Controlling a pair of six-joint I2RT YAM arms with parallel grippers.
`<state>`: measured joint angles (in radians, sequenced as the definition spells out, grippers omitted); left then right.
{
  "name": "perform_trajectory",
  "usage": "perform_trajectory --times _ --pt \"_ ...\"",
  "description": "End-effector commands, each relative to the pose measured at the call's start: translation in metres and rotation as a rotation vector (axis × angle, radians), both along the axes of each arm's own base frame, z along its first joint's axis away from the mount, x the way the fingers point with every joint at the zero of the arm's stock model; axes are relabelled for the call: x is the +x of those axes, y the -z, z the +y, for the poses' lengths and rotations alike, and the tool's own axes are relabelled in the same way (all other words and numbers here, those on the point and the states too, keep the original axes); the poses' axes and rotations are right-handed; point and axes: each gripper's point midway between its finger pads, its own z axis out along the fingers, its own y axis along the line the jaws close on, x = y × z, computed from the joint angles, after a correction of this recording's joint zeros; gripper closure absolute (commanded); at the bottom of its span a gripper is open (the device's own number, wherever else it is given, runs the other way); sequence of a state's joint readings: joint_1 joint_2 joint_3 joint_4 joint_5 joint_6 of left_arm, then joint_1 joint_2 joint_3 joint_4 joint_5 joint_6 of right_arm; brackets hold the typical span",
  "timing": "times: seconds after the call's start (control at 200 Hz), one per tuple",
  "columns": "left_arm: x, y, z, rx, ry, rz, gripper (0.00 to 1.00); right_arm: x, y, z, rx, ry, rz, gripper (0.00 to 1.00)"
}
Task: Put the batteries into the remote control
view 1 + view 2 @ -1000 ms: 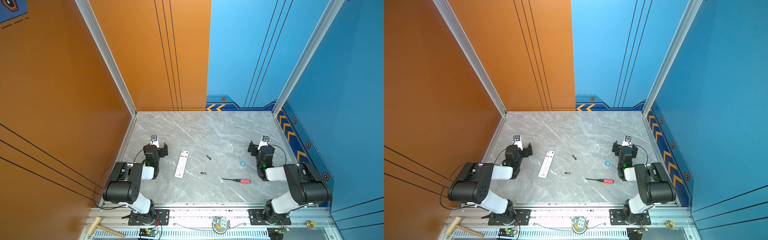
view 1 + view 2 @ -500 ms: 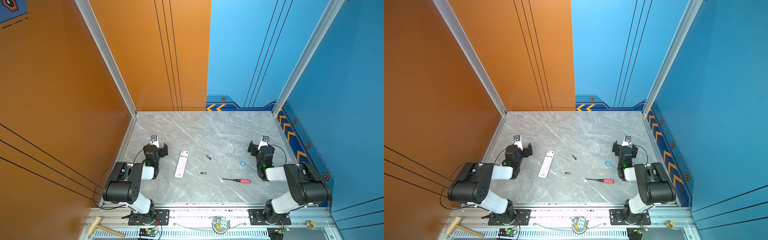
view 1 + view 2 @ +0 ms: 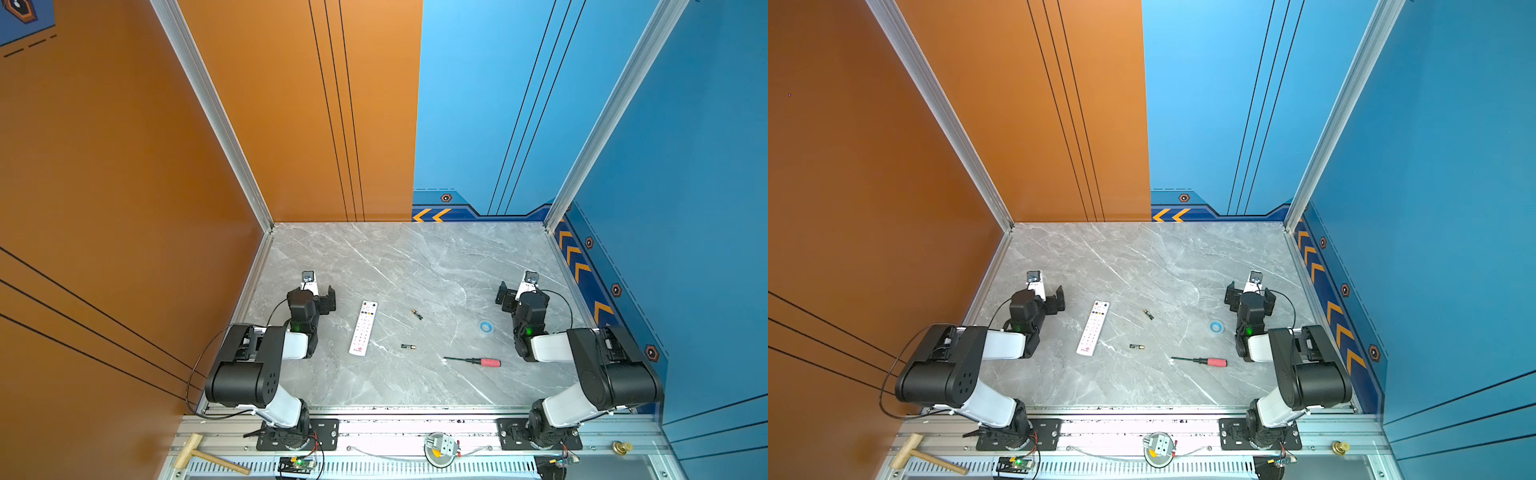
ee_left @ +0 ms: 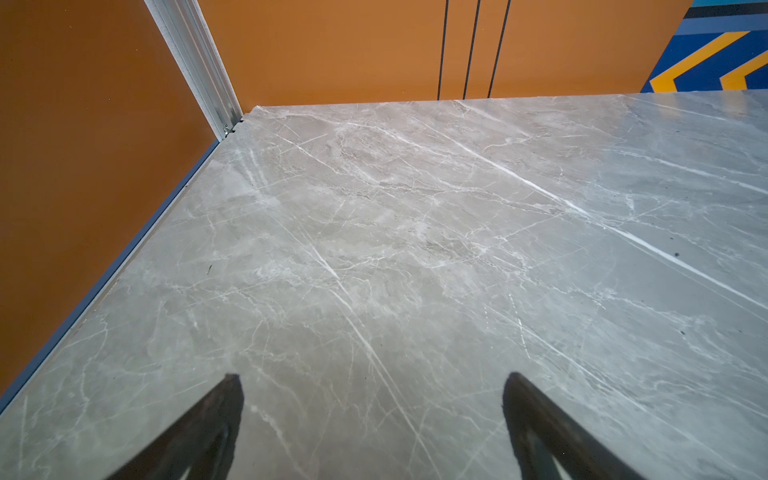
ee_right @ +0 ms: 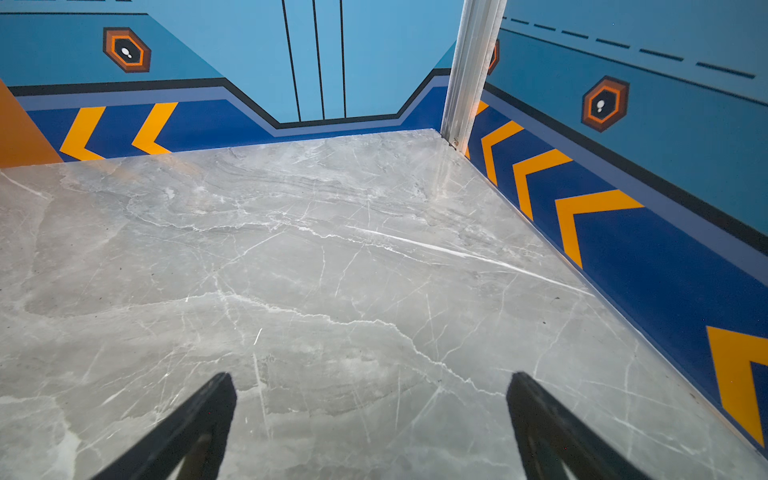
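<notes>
Two batteries are lying apart near the middle of the tabletop. The remote is lying between them and the left edge, buttons up (so its battery door is probably facing down). The left gripper and right gripper are sitting by the left and right edges, jaws spread wide and gripping nothing, seemingly parked clear of the work. A screwdriver and a blue ring are lying toward the right edge, blocking neither reach.

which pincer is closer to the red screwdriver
Right. The right pincer sits behind the screwdriver, on its handle side; the left pincer is far off, past the remote control.
</notes>
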<state>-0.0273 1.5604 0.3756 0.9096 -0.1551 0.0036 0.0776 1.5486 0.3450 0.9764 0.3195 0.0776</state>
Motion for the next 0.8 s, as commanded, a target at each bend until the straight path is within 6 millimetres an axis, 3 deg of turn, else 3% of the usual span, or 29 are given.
perform_trajectory --times 0.0,0.285,0.441,0.581,0.701,0.796 --pt "0.003 -0.004 -0.002 -0.008 0.016 -0.015 0.02 -0.001 0.002 -0.006 -0.004 0.026 0.014 0.00" --pt "0.004 -0.010 -0.008 -0.012 0.059 -0.010 0.02 -0.004 -0.009 -0.004 -0.019 0.026 0.007 0.00" --pt "-0.004 -0.024 -0.012 0.021 0.043 0.020 0.02 -0.013 -0.038 0.001 -0.052 0.031 0.005 0.00" --pt "-0.017 -0.035 -0.016 -0.022 -0.003 0.098 0.02 -0.023 -0.052 -0.001 -0.024 0.107 0.068 0.00" --pt "-0.032 -0.067 -0.030 0.068 -0.036 0.108 0.02 -0.036 -0.065 0.007 0.022 0.125 0.140 0.00" --pt "-0.040 -0.091 -0.038 0.089 -0.067 0.135 0.02 -0.044 -0.076 0.026 0.075 0.069 0.152 0.00"
